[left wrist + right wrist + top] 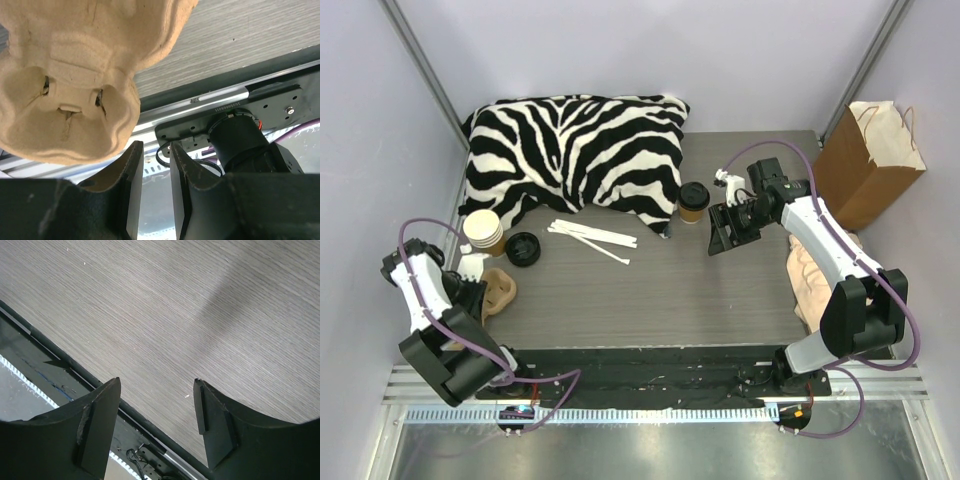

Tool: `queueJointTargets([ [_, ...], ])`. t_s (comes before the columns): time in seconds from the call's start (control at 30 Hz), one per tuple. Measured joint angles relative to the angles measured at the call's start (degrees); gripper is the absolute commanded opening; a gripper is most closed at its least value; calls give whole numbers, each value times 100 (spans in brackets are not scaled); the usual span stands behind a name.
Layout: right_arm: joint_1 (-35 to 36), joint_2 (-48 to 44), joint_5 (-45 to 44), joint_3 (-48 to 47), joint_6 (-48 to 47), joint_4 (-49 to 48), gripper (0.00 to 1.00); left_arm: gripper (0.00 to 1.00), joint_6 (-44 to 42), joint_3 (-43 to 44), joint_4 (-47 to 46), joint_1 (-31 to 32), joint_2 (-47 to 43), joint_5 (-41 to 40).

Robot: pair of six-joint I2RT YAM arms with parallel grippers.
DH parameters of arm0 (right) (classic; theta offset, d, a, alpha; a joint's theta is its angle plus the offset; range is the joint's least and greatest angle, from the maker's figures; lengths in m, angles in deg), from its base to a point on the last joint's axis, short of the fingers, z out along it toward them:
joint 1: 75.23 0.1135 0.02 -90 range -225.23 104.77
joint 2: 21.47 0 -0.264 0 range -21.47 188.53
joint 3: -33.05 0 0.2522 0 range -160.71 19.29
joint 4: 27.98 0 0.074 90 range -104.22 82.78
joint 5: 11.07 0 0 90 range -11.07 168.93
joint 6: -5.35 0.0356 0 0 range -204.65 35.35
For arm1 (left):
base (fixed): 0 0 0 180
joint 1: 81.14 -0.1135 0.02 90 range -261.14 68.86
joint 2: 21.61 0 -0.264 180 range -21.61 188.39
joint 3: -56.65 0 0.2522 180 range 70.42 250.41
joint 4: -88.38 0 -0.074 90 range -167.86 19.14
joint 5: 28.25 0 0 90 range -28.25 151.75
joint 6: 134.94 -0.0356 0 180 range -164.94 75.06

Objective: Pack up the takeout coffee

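My right gripper [156,381]: jaws wide apart, empty, over bare table [650,300]. Seen from above, it sits just right of the takeout coffee [692,211], not touching. My left gripper [155,144]: jaws close, slim gap, pulp cup carrier [75,75] rim at one fingertip (can't tell if it's pinched). The coffee stands upright at the right edge of the zebra pillow [575,150], black lid [694,193] on. I'd judge it light, with a thin crushable paper wall, a lid that could pop and contents that could slosh. I'd take it mid-body below the lid, squeeze gently, keep it upright. Table is flat grey woodgrain. A brown paper bag [868,165] stands by the far right corner; pale walls all round.
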Motion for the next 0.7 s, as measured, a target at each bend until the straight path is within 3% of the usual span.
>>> queueJointTargets([
  [0.7,-13,35,-181,0,-44,74,66,28,149,-162,-767,0,667,9],
])
